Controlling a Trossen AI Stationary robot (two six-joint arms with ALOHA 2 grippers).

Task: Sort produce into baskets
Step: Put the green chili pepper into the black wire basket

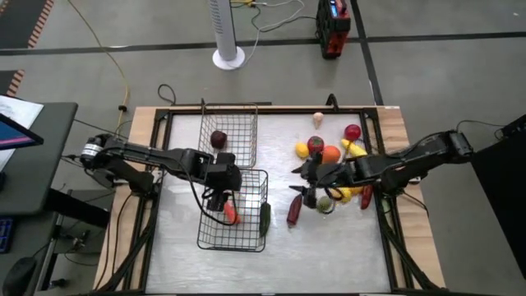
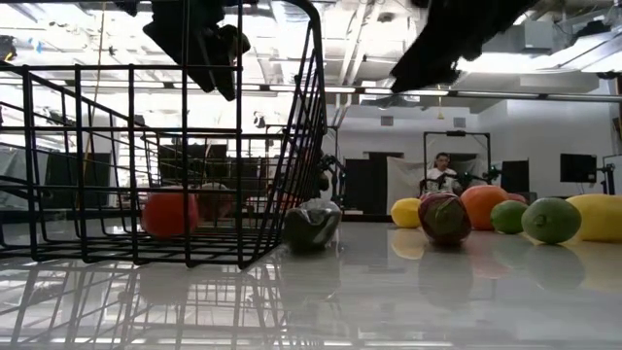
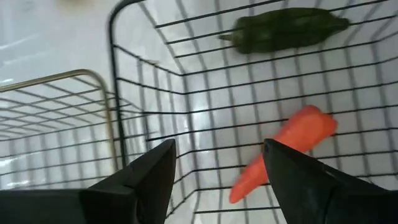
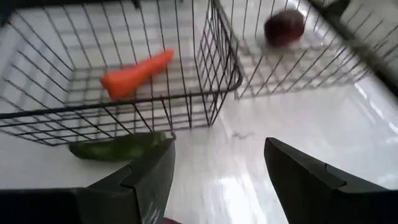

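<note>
Two wire baskets stand at the table's left centre. The far basket (image 1: 233,131) holds a round dark red piece (image 1: 218,139). An orange carrot (image 3: 286,152) lies on the floor of the near basket (image 1: 246,238). My left gripper (image 3: 217,168) hangs open above that basket, its fingers pointing down over the carrot and clear of it. A long green piece (image 1: 265,215) lies on the table against the outside of the near basket's right wall. My right gripper (image 1: 312,187) is open beside the produce pile (image 1: 333,164), with nothing between its fingers (image 4: 217,168).
Right of the baskets lie a long dark red piece (image 1: 294,210) and loose round pieces, among them red (image 1: 352,131), orange (image 1: 330,153), yellow (image 1: 302,150) and green (image 1: 325,204). A raised frame (image 1: 386,164) edges the table. Bare tabletop lies toward the near edge (image 1: 329,255).
</note>
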